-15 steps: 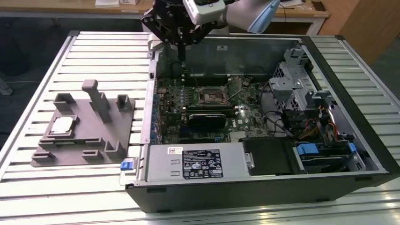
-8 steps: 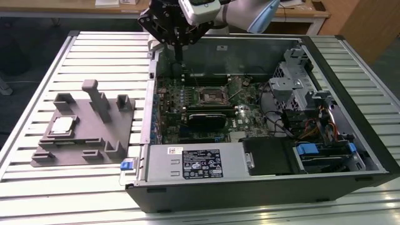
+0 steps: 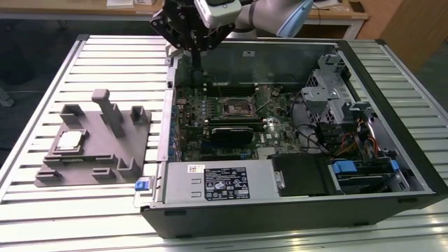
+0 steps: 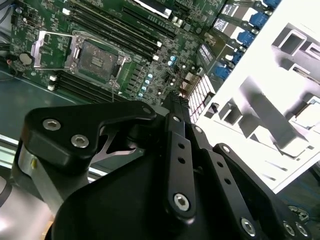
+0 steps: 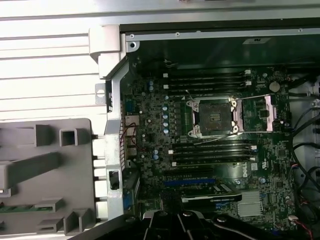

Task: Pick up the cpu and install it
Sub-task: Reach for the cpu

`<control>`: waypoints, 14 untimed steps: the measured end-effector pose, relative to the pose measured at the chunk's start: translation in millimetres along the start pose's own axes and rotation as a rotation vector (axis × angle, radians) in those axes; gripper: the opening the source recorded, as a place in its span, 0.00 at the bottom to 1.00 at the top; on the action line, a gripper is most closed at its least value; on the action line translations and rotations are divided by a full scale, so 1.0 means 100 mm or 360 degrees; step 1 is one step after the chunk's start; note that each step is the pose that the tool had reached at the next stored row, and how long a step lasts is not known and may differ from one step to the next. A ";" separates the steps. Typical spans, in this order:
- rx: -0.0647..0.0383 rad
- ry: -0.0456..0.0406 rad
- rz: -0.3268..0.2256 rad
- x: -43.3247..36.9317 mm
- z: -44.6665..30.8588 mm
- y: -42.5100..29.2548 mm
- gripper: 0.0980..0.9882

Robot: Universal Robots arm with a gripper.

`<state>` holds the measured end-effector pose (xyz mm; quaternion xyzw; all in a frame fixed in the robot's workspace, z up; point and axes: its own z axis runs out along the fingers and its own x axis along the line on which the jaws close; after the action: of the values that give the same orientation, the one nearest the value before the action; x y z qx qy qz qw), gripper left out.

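Observation:
The cpu (image 3: 70, 140), a small silvery square chip, lies flat in a recess of the grey fixture (image 3: 94, 152) on the exterior view's left, beside the open computer case. My gripper (image 3: 190, 48) hangs above the case's far left corner, well away from the cpu and with nothing seen in it. The dark square socket (image 3: 236, 107) sits in the middle of the green motherboard, its metal frame swung open in both wrist views (image 5: 214, 116) (image 4: 97, 55). The gripper's black body (image 4: 172, 150) fills the foreground of the second wrist view.
The case (image 3: 392, 68) lies on its side on a slatted metal table (image 3: 42, 220). Inside are a silver box with a white label (image 3: 217, 184), a black card (image 3: 231, 134), memory slots (image 5: 210, 80), and drive cages with cables (image 3: 350, 121). Upright grey posts (image 3: 105, 107) rise from the fixture.

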<state>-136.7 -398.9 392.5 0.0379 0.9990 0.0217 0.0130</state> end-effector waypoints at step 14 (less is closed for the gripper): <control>0.0000 0.0000 0.0000 0.148 0.006 -0.011 0.01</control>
<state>-151.6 -398.9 391.5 0.0379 0.9990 0.0217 0.0130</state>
